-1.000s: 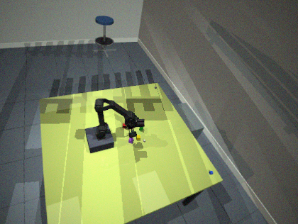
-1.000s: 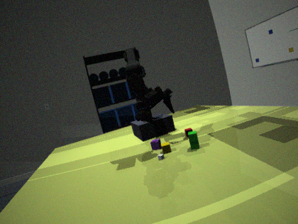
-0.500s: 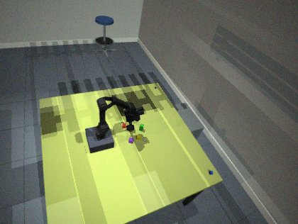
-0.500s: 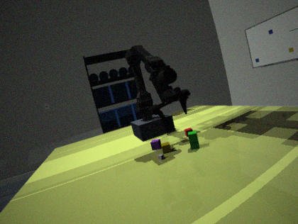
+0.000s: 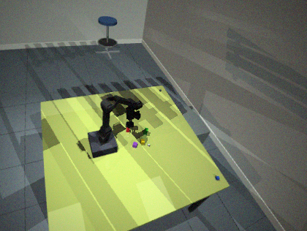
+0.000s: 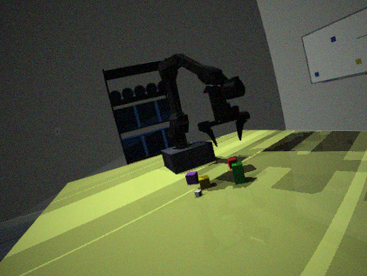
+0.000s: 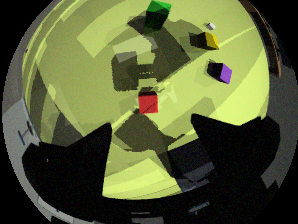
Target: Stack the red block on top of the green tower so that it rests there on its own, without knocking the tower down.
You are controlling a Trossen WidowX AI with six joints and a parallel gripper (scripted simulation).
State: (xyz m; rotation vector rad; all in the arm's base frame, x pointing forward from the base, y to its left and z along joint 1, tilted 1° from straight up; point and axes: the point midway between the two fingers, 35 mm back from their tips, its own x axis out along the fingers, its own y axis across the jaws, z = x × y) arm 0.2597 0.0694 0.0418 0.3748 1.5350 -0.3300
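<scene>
The red block (image 5: 128,130) (image 6: 231,162) (image 7: 148,103) rests on the table (image 5: 120,175) (image 6: 144,236). In the wrist view it lies beyond the fingertips, between their lines. The green tower (image 5: 146,131) (image 6: 238,173) (image 7: 157,15) stands upright near the red block, on the side away from the arm's base. My gripper (image 6: 228,143) (image 7: 152,122) points down, open and empty, above the table and higher than the red block. In the top view its fingers are dark and hard to make out.
A purple block (image 5: 135,145) (image 6: 191,177) (image 7: 223,73), a yellow block (image 5: 142,142) (image 6: 204,182) (image 7: 211,41) and a small white cube (image 5: 148,145) (image 6: 197,193) (image 7: 211,26) lie to one side of the tower. A blue block (image 5: 217,178) lies near the table's far corner.
</scene>
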